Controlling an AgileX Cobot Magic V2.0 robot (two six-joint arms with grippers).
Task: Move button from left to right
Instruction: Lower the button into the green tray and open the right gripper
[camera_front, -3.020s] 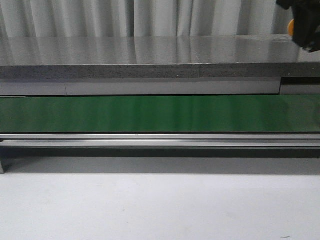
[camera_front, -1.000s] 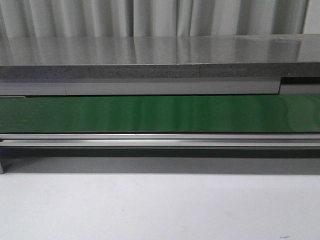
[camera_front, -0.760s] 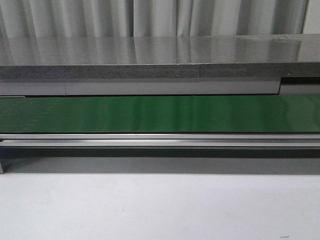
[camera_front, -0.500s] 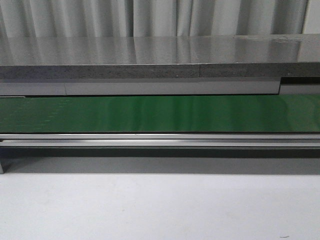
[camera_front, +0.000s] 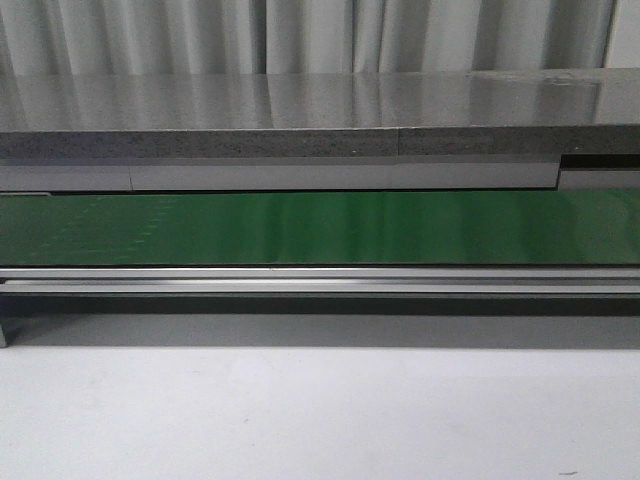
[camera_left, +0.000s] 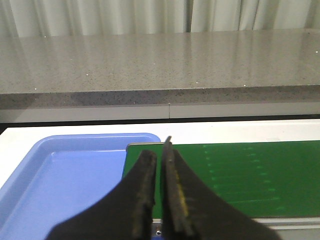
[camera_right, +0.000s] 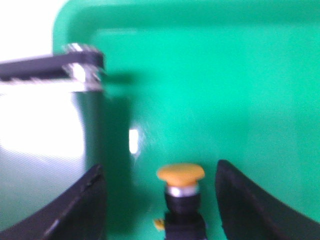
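Your right pincer (camera_right: 161, 200) was spread wide, fingers (camera_right: 75, 210) on either side of the button (camera_right: 181, 192) without touching it. The button lay on its side in the green tray (camera_right: 210, 90), its cap yellow-orange; the view was blurred. Your left pincer (camera_left: 159, 200) was closed, its fingers pressed together on nothing, above the edge where the blue tray (camera_left: 65, 175) met the green conveyor belt (camera_left: 240, 175). On the front camera you had only the belt (camera_front: 320, 228), the grey counter (camera_front: 300, 110) behind it and the white bench (camera_front: 320, 410).
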